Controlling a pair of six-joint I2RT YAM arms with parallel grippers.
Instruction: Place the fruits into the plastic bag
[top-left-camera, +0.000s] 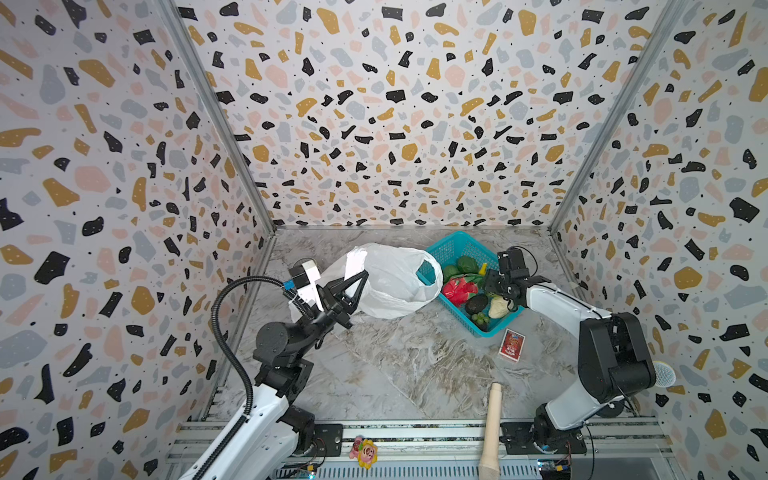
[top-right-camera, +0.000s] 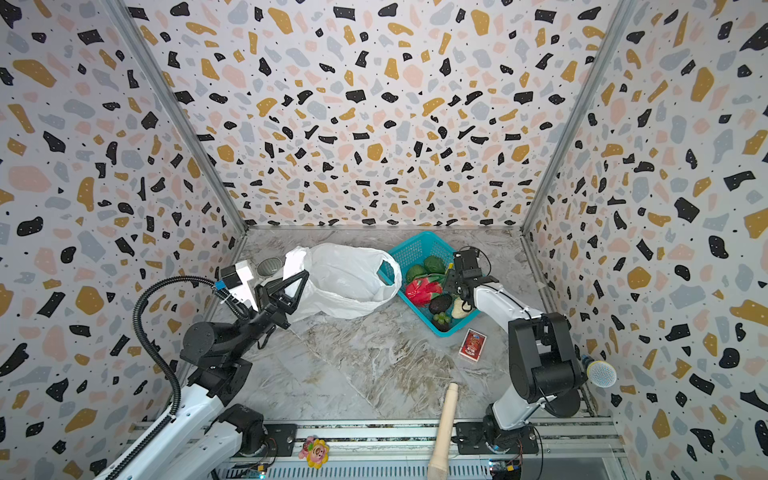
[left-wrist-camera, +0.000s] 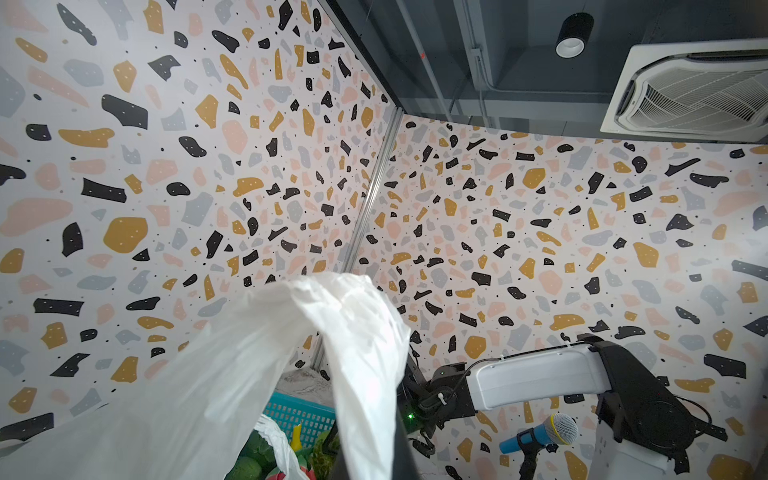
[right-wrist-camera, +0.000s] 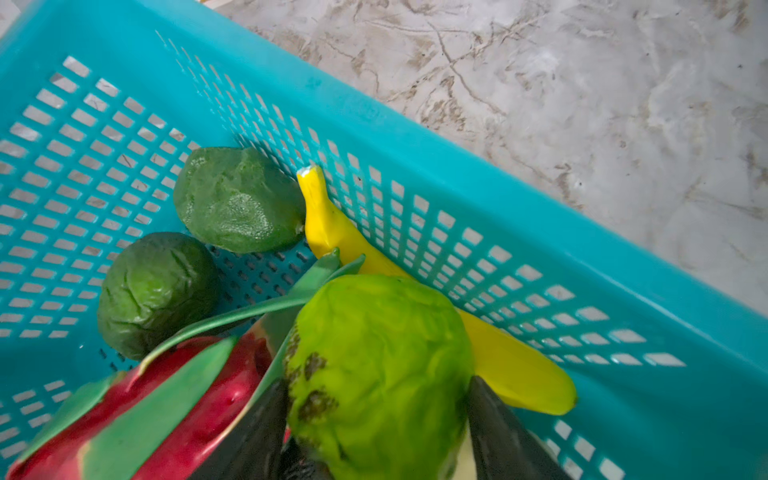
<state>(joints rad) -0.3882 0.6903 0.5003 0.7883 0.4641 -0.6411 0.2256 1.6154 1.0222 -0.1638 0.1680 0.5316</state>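
The white plastic bag (top-left-camera: 390, 282) (top-right-camera: 345, 278) lies open on the table at the back. My left gripper (top-left-camera: 365, 273) (top-right-camera: 306, 273) is shut on one of its handles and holds it up; the film (left-wrist-camera: 232, 374) hides the jaws in the left wrist view. The fruits lie in the teal basket (top-left-camera: 449, 245) (right-wrist-camera: 457, 166): dragon fruit (top-left-camera: 459, 289) (right-wrist-camera: 187, 407), avocado (top-left-camera: 476, 304), two dark green round ones (right-wrist-camera: 237, 199) (right-wrist-camera: 156, 291), grapes (top-left-camera: 482, 319), a cream piece (top-left-camera: 498, 308). My right gripper (top-left-camera: 494, 286) (right-wrist-camera: 376, 390) reaches into the basket, its open fingers closing around the lime-green bumpy ball (right-wrist-camera: 382, 340).
A yellow toy banana (right-wrist-camera: 328, 224) leans on the basket wall. A red card packet (top-left-camera: 512, 344) lies in front of the basket, a wooden rolling pin (top-left-camera: 492, 428) near the front edge, a flower toy (top-left-camera: 365, 453) on the rail, a microphone (top-left-camera: 663, 374) at right.
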